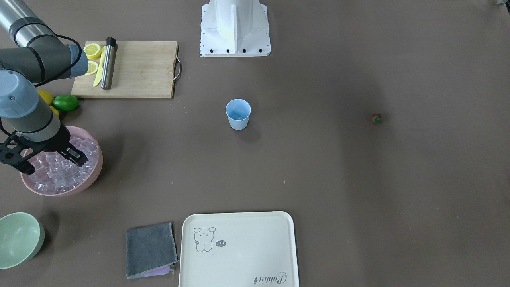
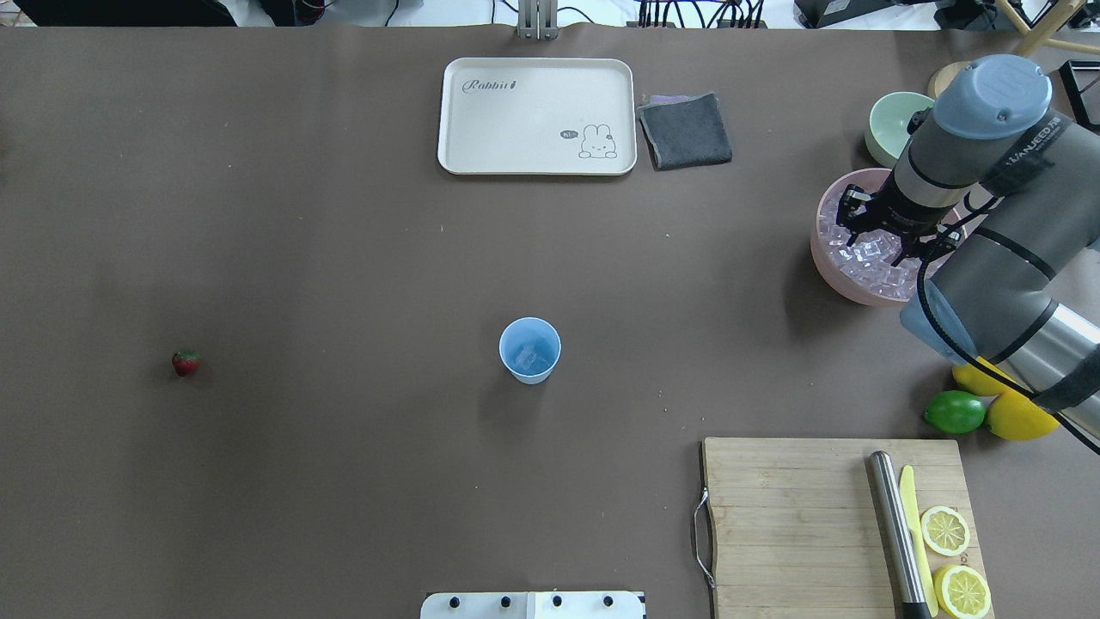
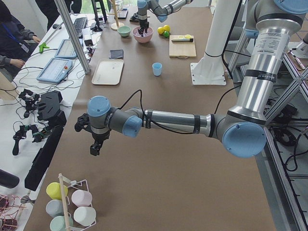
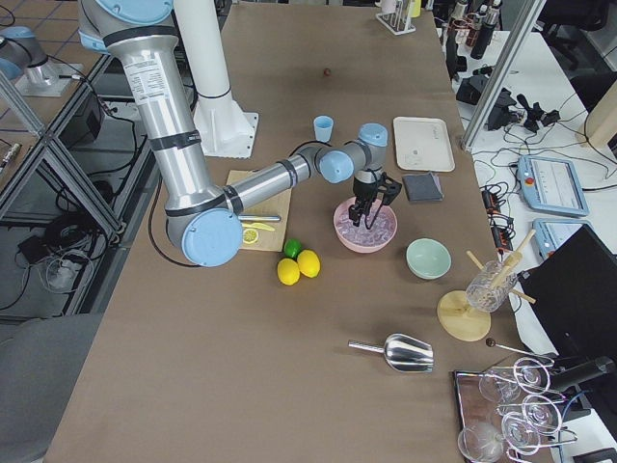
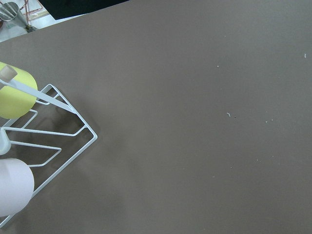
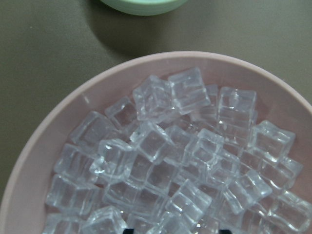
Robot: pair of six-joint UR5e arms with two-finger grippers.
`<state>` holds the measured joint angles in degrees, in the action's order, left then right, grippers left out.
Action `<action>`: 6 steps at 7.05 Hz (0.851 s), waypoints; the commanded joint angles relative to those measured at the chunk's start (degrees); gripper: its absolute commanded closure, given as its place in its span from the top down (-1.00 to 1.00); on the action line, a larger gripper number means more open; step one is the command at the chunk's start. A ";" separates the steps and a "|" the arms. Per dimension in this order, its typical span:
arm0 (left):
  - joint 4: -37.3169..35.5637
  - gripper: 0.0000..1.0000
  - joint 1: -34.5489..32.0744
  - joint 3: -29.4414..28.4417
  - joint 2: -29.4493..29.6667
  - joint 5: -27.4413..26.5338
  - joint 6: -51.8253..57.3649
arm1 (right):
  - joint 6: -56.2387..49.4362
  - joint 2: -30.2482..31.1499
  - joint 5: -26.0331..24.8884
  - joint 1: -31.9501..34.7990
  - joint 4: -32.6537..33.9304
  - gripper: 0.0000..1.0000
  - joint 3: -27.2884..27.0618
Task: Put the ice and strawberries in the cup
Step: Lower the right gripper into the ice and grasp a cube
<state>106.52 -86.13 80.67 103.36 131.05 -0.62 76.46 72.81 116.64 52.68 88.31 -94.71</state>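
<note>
ICE AT THE READY: A pink bowl (image 1: 97, 169) on my right side of the counter (image 1: 318, 159) is heaped with ice (image 1: 59, 175), clear cubes piled close to its rim. My right pincer (image 1: 50, 159) hangs over that pile with its jaws part open and nothing between them. Its tips sit down at the level of the cubes, though I cannot tell whether they touch. The light blue cup (image 2: 529, 350) stands upright mid-counter, well apart from the bowl, with what looks like a cube or two at its bottom. The strawberry (image 2: 186, 362), dark red with a green top, lies alone on the counter, far off on the cup's other side. My left pincer (image 3: 94, 148) hovers near a wire rack (image 5: 58, 126); how far it is open I cannot tell.
</note>
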 commanded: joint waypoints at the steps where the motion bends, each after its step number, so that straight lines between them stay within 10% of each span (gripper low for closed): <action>1: 0.00 0.96 0.00 0.01 0.00 0.00 0.00 | 0.09 -0.30 -0.10 -0.12 -0.07 0.32 0.93; 3: 0.00 0.96 0.00 0.01 0.00 0.00 0.00 | 0.09 -0.30 -0.01 -0.12 0.01 -0.02 0.67; 4: 0.00 0.96 0.00 0.10 0.00 0.00 0.00 | 0.00 -0.30 -0.01 -0.03 0.02 -0.80 0.41; 6: 0.00 0.96 0.00 0.10 0.09 0.00 0.00 | -0.26 -0.03 0.17 0.06 0.02 -1.00 -0.29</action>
<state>106.52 -86.13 80.76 103.41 131.05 -0.61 76.38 72.61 116.71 52.68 88.33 -94.57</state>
